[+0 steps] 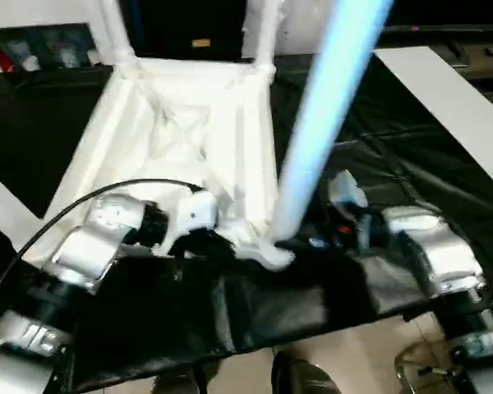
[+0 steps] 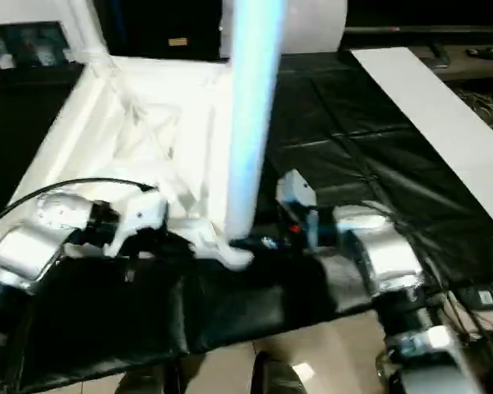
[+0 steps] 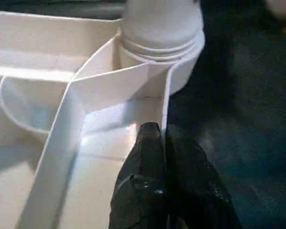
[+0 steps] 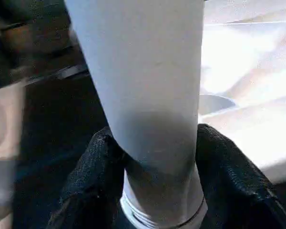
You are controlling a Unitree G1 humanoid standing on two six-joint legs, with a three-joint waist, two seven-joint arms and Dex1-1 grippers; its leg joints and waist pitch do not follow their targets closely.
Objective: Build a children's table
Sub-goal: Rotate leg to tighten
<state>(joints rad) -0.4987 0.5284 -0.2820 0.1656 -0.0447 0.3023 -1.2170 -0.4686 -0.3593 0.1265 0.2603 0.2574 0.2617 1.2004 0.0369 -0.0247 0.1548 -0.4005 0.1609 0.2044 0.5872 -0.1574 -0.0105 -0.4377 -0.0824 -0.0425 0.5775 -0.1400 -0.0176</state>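
The children's table top point(image 1: 189, 123) lies upside down on the black-covered worktable, ribs facing up. Two white legs point(image 1: 115, 29) point(image 1: 263, 29) stand in its far corner sockets. A third leg point(image 1: 320, 123) rises from the near right corner socket point(image 3: 162, 43), leaning slightly to the right. My left gripper point(image 3: 159, 131) is shut on the thin rim of the top just beside that socket. My right gripper point(image 4: 155, 136) grips the lower end of this leg, one black finger point(image 4: 100, 162) pressed against each side, just above its ringed foot.
A long white board point(image 1: 444, 98) lies on the black cover point(image 1: 378, 164) at the right. A black cable point(image 1: 82, 205) arcs over my left forearm. The worktable's near edge is just below my grippers, with pale floor point(image 1: 353, 353) beyond it.
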